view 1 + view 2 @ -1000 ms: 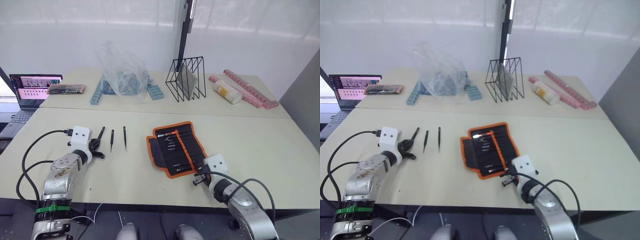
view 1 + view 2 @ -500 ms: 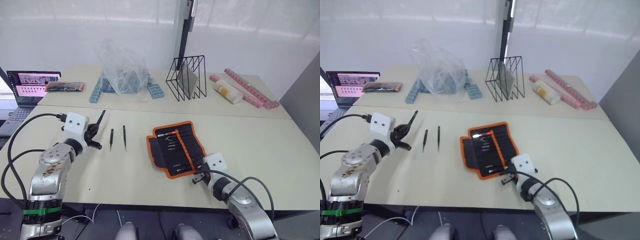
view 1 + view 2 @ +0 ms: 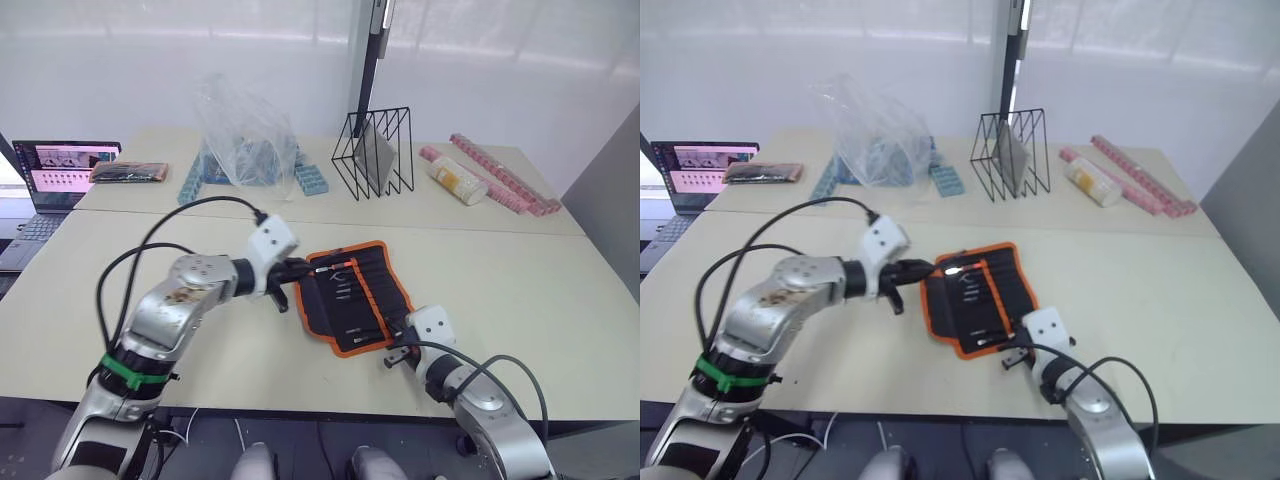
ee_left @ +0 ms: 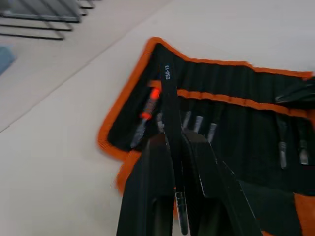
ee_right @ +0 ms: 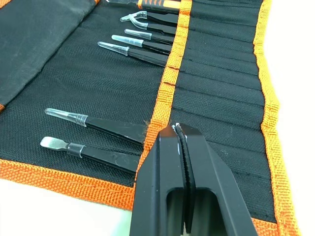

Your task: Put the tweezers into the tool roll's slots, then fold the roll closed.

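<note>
Right now your left gripper sits at the tool roll's left edge, with its fingers clamped on one of the tweezers. In the left wrist view that black tweezer, printed with white lettering, runs up between the fingers and lies across the roll's orange border, pointing toward the roll's far corner.

The tool roll lies open and flat on the pale table in front of you, turned slightly askew, orange edging all round. Its slots run as a row of narrow black pockets crossed by an orange stripe. Several tools already stand in those pockets, their clear-capped tips sticking out over the bare black flap: four together near one end and two more near the other. One tool with an orange and red handle sits at the far end of the row.

Your right gripper rests at the roll's near right corner. Its fingers are pressed together with nothing between them, and the tips hover over the orange stripe, just beside the two nearer capped tools.

Farther back on the table you have a crumpled clear plastic bag, a black wire rack, pink blocks at the far right, and a laptop at the far left.
</note>
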